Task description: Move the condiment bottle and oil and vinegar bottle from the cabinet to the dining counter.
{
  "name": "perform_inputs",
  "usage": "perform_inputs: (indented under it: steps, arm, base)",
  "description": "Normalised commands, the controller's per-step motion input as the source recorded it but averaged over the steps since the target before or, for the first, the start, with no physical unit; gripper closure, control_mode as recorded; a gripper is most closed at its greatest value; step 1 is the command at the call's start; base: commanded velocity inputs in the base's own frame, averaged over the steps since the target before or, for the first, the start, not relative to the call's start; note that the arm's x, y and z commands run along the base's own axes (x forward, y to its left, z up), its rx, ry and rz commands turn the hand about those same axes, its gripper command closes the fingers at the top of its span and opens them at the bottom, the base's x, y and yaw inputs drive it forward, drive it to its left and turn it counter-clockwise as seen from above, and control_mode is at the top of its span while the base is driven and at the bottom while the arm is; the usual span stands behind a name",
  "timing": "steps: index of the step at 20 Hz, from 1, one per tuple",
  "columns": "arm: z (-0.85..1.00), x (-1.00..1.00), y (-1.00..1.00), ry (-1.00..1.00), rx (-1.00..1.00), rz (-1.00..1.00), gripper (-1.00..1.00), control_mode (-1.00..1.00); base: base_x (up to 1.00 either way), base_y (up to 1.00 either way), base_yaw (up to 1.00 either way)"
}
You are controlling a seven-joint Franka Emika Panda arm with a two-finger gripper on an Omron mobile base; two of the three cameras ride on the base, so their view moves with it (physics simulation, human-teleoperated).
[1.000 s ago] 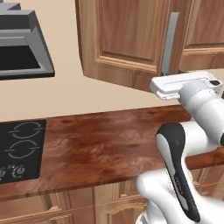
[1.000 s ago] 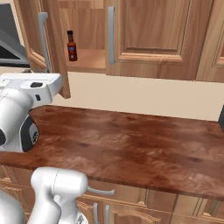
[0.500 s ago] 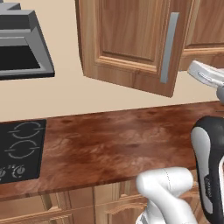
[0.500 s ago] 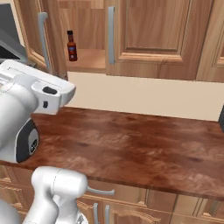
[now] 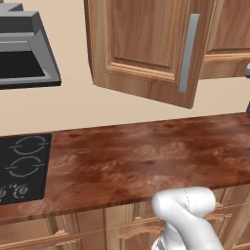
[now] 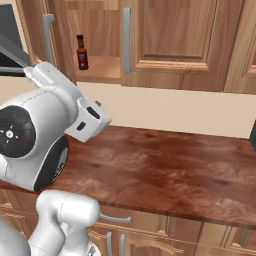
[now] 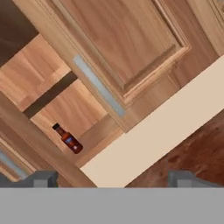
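Reaching for the first pick is the step in hand, as I judge it: the cabinet stands with one door swung out, and the condiment bottle stands upright on the cabinet's lower inner shelf, near its front edge and toward the open side. In the hand view the same bottle appears tilted only because the camera is rolled; it sits alone on the shelf, just inside the frame, beside the closed door with the long grey handle.

Nothing is carried. The tool is released, its two dark tips spread wide at the bottom of the hand view with bare wall and wood between them. The arm's white wrist is raised to about the cabinet's bottom, over the reddish worktop.

No pale oil and vinegar bottle can be made out on the visible part of the shelf; it may stand behind a door, which I cannot tell.

The next move calls for squaring the tool with the bottle, sliding in past the open door without clipping it, and straddling the slim body below the dark cap before closing.
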Motion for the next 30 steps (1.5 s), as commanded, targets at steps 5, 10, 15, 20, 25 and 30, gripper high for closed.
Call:
perform_inputs:
  steps: [5, 10, 15, 20, 25, 30]
  arm:
    - [-0.60, 0.48, -0.01, 0.11, 0.16, 0.10, -1.00, -1.00]
    - [-0.44, 0.68, 0.13, 0.12, 0.15, 0.12, -1.00, -1.00]
    - [-0.11, 0.63, 0.08, 0.12, 0.13, 0.17, -1.00, -1.00]
    - [0.00, 0.41, 0.31, 0.11, 0.04, 0.23, -1.00, -1.00]
    - [0.00, 0.06, 0.55, 0.07, 0.01, 0.22, -1.00, -1.00]
    - [0.01, -0.28, 0.70, 0.01, 0.00, 0.26, -1.00, -1.00]
  base:
    - [0.00, 0.00, 0.00]
    - [0.00, 0.00, 0.00]
    - [0.00, 0.00, 0.00]
    - [0.00, 0.00, 0.00]
    - [0.00, 0.00, 0.00]
    - [0.00, 0.00, 0.00]
